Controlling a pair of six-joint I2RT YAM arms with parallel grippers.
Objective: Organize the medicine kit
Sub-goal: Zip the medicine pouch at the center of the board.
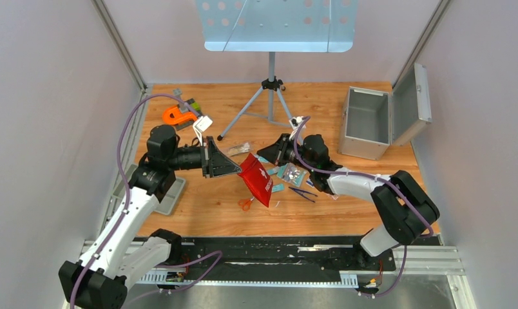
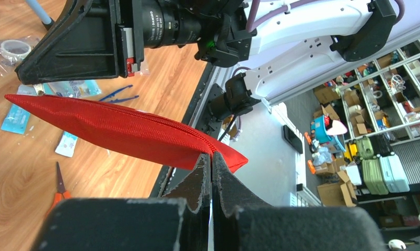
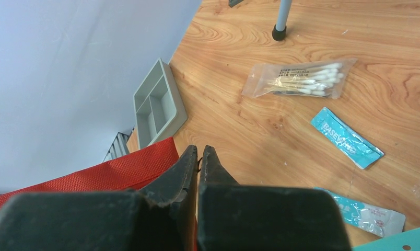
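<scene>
Red woven zip pouch [image 1: 256, 181] hangs taut between both arms: the left gripper [image 2: 211, 158] pinches one corner, and the right gripper [image 3: 198, 152] is pressed together at the other end, probably to tension the zip. Beyond, at far right, the silver-grey aluminium medicine kit [image 1: 366, 123] stands open, awaiting contents.
</scene>
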